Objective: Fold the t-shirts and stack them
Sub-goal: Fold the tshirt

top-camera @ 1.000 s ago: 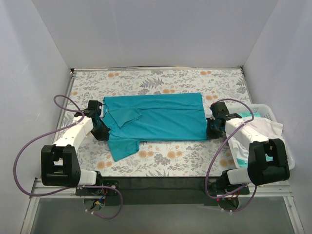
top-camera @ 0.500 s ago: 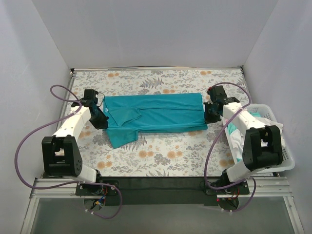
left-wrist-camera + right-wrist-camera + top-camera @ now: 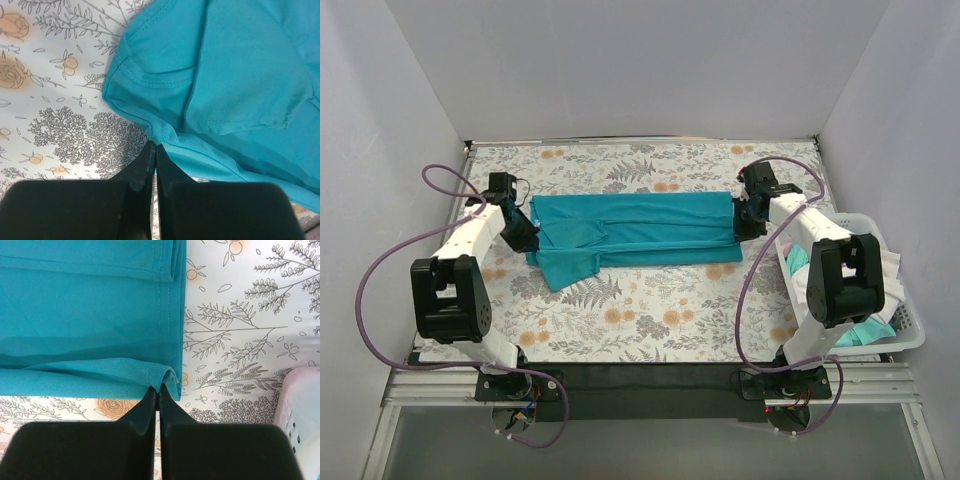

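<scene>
On floral table (image 3: 650, 320), pinching limp, light teal t-shirt (image 3: 640, 230) at opposite edges, left gripper (image 3: 154, 149) and right gripper (image 3: 158, 391) clamped; sag likely between

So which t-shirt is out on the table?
The teal t-shirt, partly folded on the table; the white one and aqua one sit bunched in the basket.

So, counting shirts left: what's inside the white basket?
In the basket, white cloth and pale aqua cloth show. The right arm covers part; how many shirts, or what lies underneath, is hidden.
</scene>
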Controlling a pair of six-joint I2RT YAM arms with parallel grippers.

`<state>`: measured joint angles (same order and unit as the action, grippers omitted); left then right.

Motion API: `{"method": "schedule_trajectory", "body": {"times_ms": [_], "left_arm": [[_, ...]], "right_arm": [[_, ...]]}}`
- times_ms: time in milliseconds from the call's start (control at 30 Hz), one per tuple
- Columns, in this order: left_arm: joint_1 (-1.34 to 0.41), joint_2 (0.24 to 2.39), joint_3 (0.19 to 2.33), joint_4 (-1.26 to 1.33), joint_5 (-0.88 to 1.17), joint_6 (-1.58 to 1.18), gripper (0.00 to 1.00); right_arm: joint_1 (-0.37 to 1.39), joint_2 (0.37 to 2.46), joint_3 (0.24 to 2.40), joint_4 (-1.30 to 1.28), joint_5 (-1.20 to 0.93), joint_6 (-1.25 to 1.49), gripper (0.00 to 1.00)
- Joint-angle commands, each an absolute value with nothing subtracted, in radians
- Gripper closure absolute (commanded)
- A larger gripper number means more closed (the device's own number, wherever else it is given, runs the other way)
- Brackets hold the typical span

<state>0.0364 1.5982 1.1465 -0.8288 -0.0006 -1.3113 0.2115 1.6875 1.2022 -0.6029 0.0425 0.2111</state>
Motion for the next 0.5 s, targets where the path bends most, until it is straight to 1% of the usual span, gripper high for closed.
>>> {"method": "schedule_trajectory", "body": {"times_ms": [0, 467], "left_arm": [[0.041, 1.604, 1.196, -0.804, -0.002, -1.289, 1.0], [0.043, 1.715, 1.241, -0.726, -0.002, -1.282, 1.0]], "right_arm": [[0.21, 1.709, 1.253, -0.598, 0.054, 0.202, 0.99], [0.21, 1.793, 1.31, -0.566, 0.072, 0.207, 0.99]]}}
